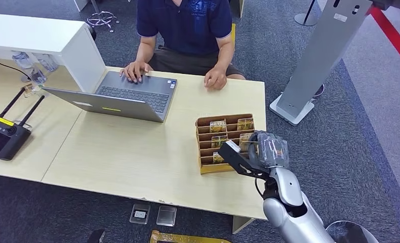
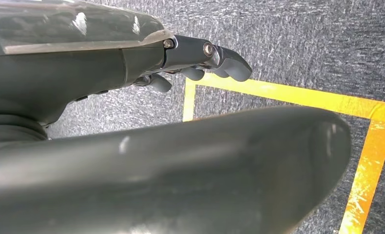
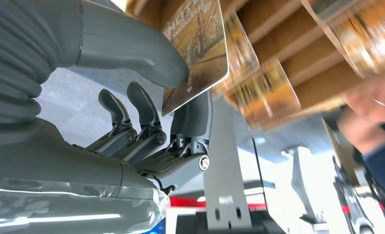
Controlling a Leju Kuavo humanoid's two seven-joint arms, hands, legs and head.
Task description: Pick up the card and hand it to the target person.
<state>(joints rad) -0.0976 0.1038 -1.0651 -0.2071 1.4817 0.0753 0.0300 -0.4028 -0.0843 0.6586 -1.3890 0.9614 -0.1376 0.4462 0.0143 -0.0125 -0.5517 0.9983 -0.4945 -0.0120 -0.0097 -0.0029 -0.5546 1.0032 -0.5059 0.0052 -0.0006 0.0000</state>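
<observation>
A wooden card holder (image 1: pixel 203 132) with tiered slots stands near the desk's right edge, with several yellow-brown picture cards (image 1: pixel 217 125) in it. My right hand (image 1: pixel 261 152) is at its right side. In the right wrist view the thumb and a finger of that hand (image 3: pixel 146 122) pinch one card (image 3: pixel 200 48), still close against the holder's slots (image 3: pixel 278 53). The person (image 1: pixel 188 30) in a dark blue shirt sits across the desk, one hand (image 1: pixel 135 70) on the laptop and the other (image 1: pixel 215 80) on the desk. My left hand (image 2: pixel 200 61) hangs over the carpet, holding nothing.
An open grey laptop (image 1: pixel 122 96) lies in front of the person. A black remote controller (image 1: pixel 3 136) sits at the desk's left, behind it a white box (image 1: pixel 46 40). A grey stand (image 1: pixel 314 66) rises right of the desk. Yellow floor tape (image 2: pixel 288 95) marks the carpet.
</observation>
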